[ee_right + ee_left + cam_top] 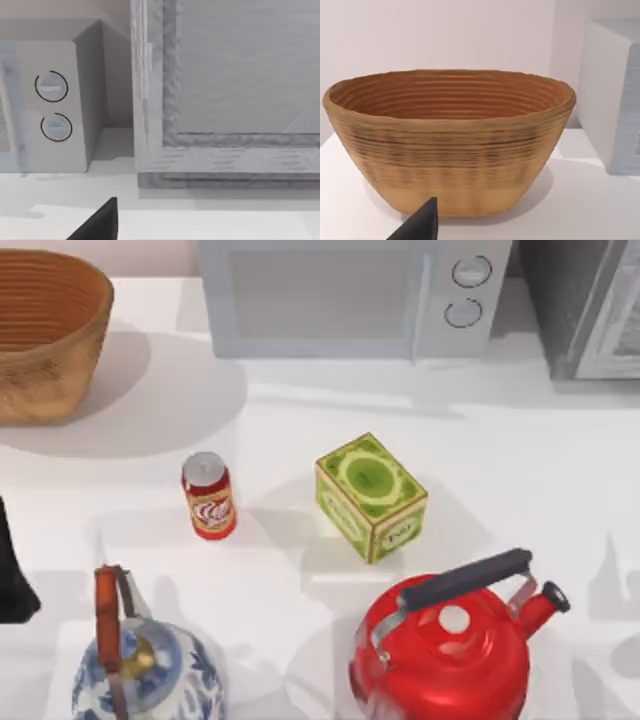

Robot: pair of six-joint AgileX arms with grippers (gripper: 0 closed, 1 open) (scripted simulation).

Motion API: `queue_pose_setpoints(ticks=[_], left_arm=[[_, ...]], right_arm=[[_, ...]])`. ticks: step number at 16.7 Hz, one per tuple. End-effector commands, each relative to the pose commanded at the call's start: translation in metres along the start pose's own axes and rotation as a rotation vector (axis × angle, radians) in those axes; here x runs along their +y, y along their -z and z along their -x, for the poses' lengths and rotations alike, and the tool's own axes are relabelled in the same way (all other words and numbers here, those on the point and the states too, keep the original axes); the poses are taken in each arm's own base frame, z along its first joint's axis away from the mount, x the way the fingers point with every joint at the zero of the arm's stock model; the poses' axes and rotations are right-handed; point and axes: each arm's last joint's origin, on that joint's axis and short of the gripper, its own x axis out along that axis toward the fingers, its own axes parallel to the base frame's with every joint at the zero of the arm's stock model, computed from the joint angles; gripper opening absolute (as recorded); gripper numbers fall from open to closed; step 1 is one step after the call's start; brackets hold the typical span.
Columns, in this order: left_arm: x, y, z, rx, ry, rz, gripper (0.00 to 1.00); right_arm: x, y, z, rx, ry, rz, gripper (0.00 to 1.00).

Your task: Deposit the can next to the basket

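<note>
One small red soda can (209,496) with a silver top stands upright on the white tabletop (520,460), well apart from the large tan woven wicker basket (45,335) at the far left. Nothing holds it; the pickup hasn't begun. Left arm waits at the left edge, and I cannot tell either pincer's state. Next comes a reach and grasp.

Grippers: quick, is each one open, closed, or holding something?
Left gripper: cannot be told; nothing seen in it.
Right gripper: cannot be told; nothing seen in it.
</note>
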Motion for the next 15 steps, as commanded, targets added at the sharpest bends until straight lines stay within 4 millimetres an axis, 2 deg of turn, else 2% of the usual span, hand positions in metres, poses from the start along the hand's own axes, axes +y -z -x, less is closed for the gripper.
queue_pose_setpoints(ticks=[4,9,12,15], left_arm=[[0.0,-0.004,0.0,0.024,0.003,-0.018,1.0],[0.003,-0.037,-0.009,0.209,0.005,-0.143,1.0],[0.008,-0.066,-0.027,0.383,0.009,-0.25,1.0],[0.018,-0.094,-0.058,0.585,0.035,-0.361,1.0]], right_arm=[[0.0,0.0,0.0,0.0,0.0,0.0,1.0],[0.0,0.0,0.0,0.0,0.0,0.0,1.0],[0.0,0.0,0.0,0.0,0.0,0.0,1.0],[0.0,0.0,0.0,0.0,0.0,0.0,1.0]])
